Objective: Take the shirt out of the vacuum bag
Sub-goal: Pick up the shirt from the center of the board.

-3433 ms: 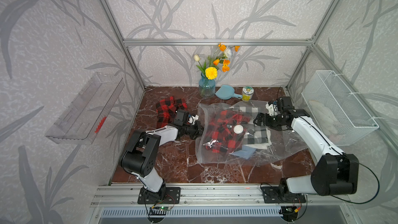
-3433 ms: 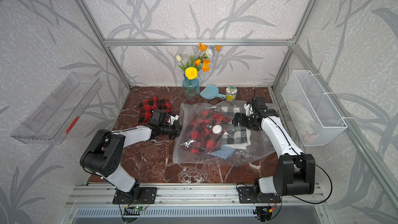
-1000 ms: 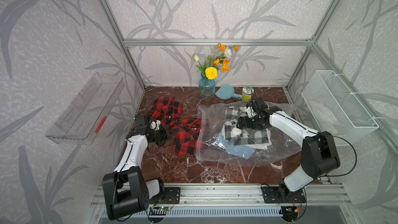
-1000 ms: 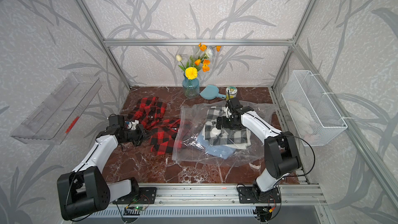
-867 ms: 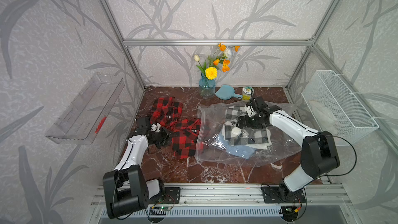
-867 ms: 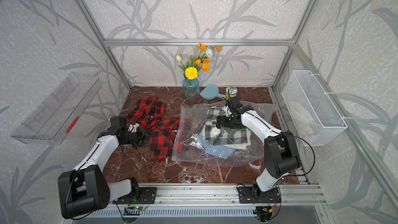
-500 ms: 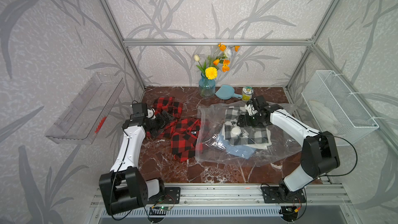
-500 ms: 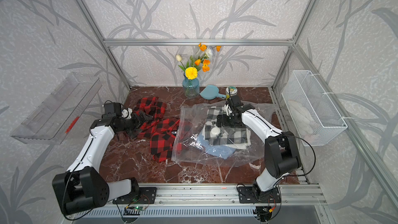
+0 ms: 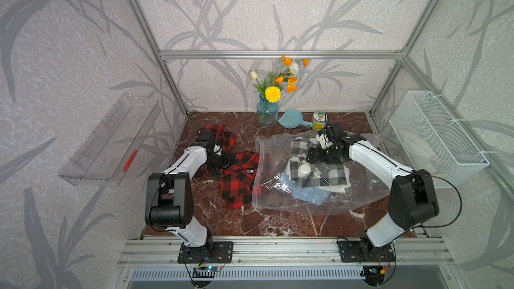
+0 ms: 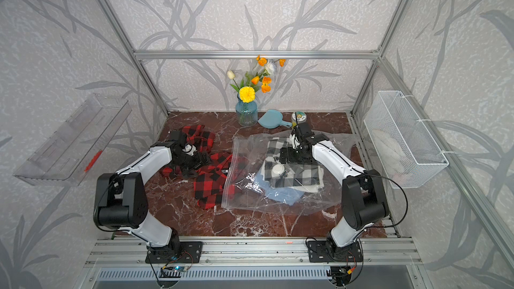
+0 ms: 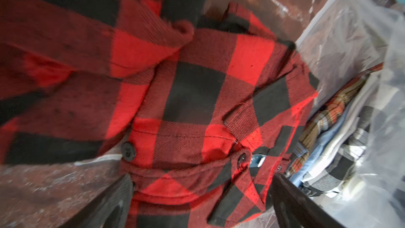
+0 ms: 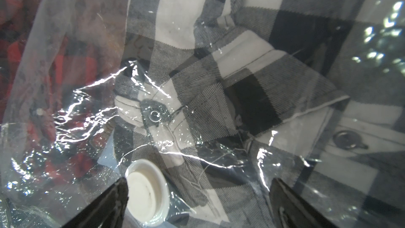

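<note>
The red-and-black plaid shirt (image 9: pixel 239 179) (image 10: pixel 211 184) (image 11: pixel 197 97) lies crumpled on the marble table. It is left of the clear vacuum bag (image 9: pixel 361 187) (image 10: pixel 314 201), and one edge shows through the bag's mouth. My left gripper (image 9: pixel 225 159) (image 10: pixel 200 159) (image 11: pixel 201 202) is open just above the shirt, with cloth between its spread fingers but not pinched. My right gripper (image 9: pixel 317 157) (image 10: pixel 289 155) (image 12: pixel 197 202) is open on top of the bag, beside the white valve (image 9: pixel 303 168) (image 12: pixel 146 189). A grey-and-white plaid shirt (image 9: pixel 328 173) (image 12: pixel 197 62) lies under the plastic.
The bag also holds a light blue garment (image 9: pixel 311 194) and a brown plaid one (image 11: pixel 324 115). A blue vase of flowers (image 9: pixel 265 112), a blue scoop (image 9: pixel 292 119) and a small jar (image 9: pixel 319 120) stand at the back. A wire basket (image 9: pixel 436 137) hangs on the right wall, a clear tray (image 9: pixel 111 140) on the left.
My left gripper has opened and let go of the red plaid shirt, after drawing it left, mostly out of the bag. The right arm has moved left and a little down.
</note>
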Action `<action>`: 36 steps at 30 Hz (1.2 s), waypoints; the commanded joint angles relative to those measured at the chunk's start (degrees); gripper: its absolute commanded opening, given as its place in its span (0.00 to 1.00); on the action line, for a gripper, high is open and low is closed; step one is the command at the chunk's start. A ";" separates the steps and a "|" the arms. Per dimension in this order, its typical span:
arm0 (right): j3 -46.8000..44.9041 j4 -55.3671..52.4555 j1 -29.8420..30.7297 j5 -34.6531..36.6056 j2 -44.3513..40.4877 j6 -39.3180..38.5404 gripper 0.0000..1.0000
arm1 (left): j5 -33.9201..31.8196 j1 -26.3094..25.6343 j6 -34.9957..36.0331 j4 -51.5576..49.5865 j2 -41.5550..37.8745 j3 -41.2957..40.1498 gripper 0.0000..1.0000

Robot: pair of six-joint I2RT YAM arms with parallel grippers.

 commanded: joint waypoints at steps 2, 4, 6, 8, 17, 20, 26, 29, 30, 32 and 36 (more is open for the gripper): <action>0.83 -0.60 -0.20 -0.10 -0.40 -0.67 0.99 | -0.54 -2.33 -1.99 5.39 5.21 -0.11 0.97; 0.74 -0.37 -0.20 -0.36 -0.38 -0.56 0.99 | -1.97 -3.07 -2.59 6.03 6.95 1.04 0.97; 0.58 -0.24 -0.20 -0.50 -0.48 -0.63 0.99 | -2.82 -3.59 -3.31 6.64 8.28 2.08 0.96; 0.50 -0.16 -0.20 -0.17 -0.57 -0.63 0.99 | -3.44 -4.10 -3.70 7.02 9.82 3.34 0.93; -0.03 0.20 -0.20 -0.32 -0.83 -0.84 0.99 | -2.34 -5.67 -3.75 8.76 15.51 4.72 0.31; -0.01 0.21 -0.20 -0.30 -0.92 -0.99 0.99 | -2.16 -6.04 -3.11 8.48 15.79 5.12 0.18; 0.10 0.34 -0.20 -0.50 -1.09 -1.07 1.00 | -0.09 -6.72 -2.92 8.39 12.13 5.78 0.07; -0.12 0.31 -0.20 -0.17 -1.62 -1.17 1.00 | -0.04 -7.42 -2.90 8.12 8.06 5.81 0.05; -0.14 0.38 -0.20 -0.15 -1.79 -1.22 1.00 | -0.12 -7.60 -2.85 8.25 6.59 5.71 0.05; -0.38 0.32 -0.20 0.10 -2.11 -1.33 1.00 | -0.25 -7.79 -3.09 8.69 3.13 5.53 0.02; -0.46 0.48 -0.20 -0.03 -2.21 -1.27 1.00 | -0.97 -7.87 -2.90 8.89 -2.04 5.16 0.00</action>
